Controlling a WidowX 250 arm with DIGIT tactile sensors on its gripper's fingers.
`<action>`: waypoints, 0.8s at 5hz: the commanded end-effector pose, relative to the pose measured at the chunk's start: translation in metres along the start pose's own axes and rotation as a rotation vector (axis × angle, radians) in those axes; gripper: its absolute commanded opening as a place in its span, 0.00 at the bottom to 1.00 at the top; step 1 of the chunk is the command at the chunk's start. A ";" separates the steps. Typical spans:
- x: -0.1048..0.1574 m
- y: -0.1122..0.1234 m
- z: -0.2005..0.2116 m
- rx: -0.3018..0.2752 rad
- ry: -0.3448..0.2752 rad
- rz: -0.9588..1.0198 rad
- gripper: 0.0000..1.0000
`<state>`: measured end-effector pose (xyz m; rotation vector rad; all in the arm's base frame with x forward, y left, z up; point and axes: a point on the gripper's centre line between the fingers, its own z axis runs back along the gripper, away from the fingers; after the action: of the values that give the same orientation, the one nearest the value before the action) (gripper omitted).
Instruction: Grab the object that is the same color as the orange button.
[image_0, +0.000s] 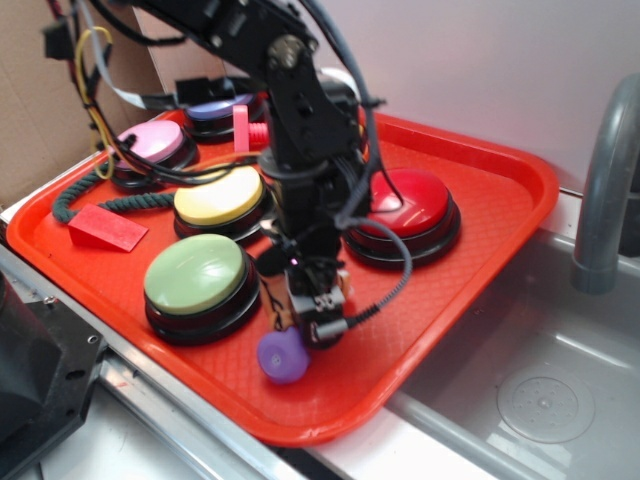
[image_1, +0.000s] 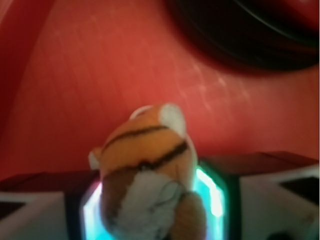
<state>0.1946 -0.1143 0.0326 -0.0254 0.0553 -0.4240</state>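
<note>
In the exterior view we count five dome buttons on the red tray (image_0: 470, 200): a green button (image_0: 197, 277), a yellow button (image_0: 220, 198), a red button (image_0: 408, 208), a pink button (image_0: 155, 143) and a purple button (image_0: 222, 112) at the back. We see no orange button from here. There is one red wedge block (image_0: 107, 227), one dark green rope (image_0: 100, 203), one pink upright block (image_0: 241, 128) and one purple plastic piece (image_0: 283, 356) just beside the gripper (image_0: 312, 315), which points down at the tray.

In the wrist view we see one small plush tiger (image_1: 147, 175), orange with black stripes and white patches, sitting between the two fingers (image_1: 37, 210), which are clamped against its sides over the tray floor.
</note>
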 end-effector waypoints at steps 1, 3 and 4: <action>-0.023 0.022 0.092 -0.014 -0.118 0.160 0.00; -0.060 0.048 0.157 0.067 -0.228 0.356 0.00; -0.079 0.066 0.177 0.120 -0.265 0.454 0.00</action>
<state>0.1627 -0.0117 0.2019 0.0523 -0.1819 0.0420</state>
